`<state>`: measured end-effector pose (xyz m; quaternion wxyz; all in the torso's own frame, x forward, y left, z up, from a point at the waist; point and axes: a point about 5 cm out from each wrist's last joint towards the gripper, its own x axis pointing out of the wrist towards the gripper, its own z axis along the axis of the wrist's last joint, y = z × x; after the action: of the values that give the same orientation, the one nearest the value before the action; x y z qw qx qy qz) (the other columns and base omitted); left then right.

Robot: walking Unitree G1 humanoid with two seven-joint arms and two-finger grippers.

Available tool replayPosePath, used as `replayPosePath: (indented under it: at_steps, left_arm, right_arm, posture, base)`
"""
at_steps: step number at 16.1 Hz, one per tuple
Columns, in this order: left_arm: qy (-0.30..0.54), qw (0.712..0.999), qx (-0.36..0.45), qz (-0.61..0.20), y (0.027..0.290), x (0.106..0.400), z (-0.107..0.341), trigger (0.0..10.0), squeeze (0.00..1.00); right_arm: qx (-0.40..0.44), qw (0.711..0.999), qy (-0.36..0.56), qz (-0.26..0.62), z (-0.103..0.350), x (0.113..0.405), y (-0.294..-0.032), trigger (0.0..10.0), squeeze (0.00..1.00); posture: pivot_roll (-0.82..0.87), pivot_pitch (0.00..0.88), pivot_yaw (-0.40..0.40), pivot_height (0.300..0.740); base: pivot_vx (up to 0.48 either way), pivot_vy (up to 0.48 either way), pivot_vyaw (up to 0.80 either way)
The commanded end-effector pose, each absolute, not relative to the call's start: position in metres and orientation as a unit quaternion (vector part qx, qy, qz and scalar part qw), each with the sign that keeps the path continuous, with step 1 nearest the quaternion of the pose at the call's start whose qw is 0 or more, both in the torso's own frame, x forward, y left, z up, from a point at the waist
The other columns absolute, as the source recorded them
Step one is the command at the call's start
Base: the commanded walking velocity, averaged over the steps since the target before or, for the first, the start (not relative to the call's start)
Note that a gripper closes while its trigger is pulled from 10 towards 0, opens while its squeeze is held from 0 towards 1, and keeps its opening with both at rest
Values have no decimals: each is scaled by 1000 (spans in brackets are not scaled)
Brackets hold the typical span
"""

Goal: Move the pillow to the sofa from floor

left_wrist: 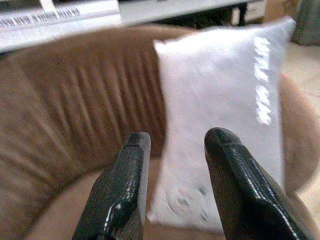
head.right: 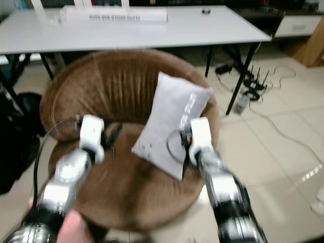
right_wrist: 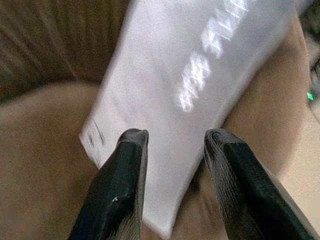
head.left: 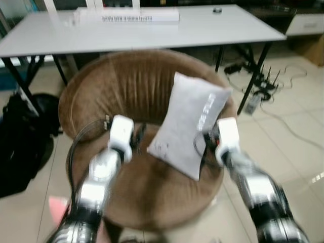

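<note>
Nearest to us, our left claw (head.left: pixel 132 137) hangs over the seat of the brown round sofa (head.left: pixel 101 86), its two black fingers (left_wrist: pixel 122 190) spread apart with nothing between them, a little to the left of the pillow (head.left: pixel 190 124). Our right claw (right_wrist: pixel 175 185) is close at the pillow's lower right side; its fingers are also spread, and in the right wrist view the white cloth lies just beyond the tips, so we cannot say if they touch it. The pillow is already on the sofa seat, standing tilted with its upper part toward the ribbed backrest. We judge it to be light and soft, so it will bend and sag when lifted from one corner only. The cloth looks smooth, perhaps a little slippery, but not fragile. A good hold would be on the lower edge or a corner, pinching deep into the filling. Further behind stands the white desk (head.left: pixel 212 28) with a long white box (head.left: pixel 126 15), and cables (head.left: pixel 263 83) lie on the floor to the right.
</note>
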<state>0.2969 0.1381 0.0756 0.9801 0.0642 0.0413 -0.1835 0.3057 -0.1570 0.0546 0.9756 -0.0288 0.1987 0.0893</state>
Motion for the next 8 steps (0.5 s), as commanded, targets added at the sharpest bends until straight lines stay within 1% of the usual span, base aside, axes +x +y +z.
replayPosePath:
  at_steps: [1,2,4,6,8]
  left_arm:
    - [35,980,71,-183,134,293,80,10000,0]
    - [50,980,68,-178,133,277,73,10000,0]
    - [65,981,67,-168,133,268,71,10000,0]
    - [70,982,66,-160,134,266,73,10000,0]
    - [73,983,68,-154,135,265,75,10000,0]
  right_arm:
    - [-45,975,199,88,58,304,-158,10000,0]
    - [-30,975,210,62,53,294,-166,10000,0]
    - [-20,975,218,37,52,286,-171,10000,0]
    - [-25,974,221,36,50,281,-170,10000,0]
    - [-30,973,225,47,49,276,-162,10000,0]
  posture:
    - [42,0,27,740]
    - [46,0,22,740]
    - [44,0,22,740]
    - [44,0,25,740]
    - [36,0,32,740]
  base:
    - [0,0,0]
    - [0,0,0]
    - [0,0,0]
    - [0,0,0]
    - [0,0,0]
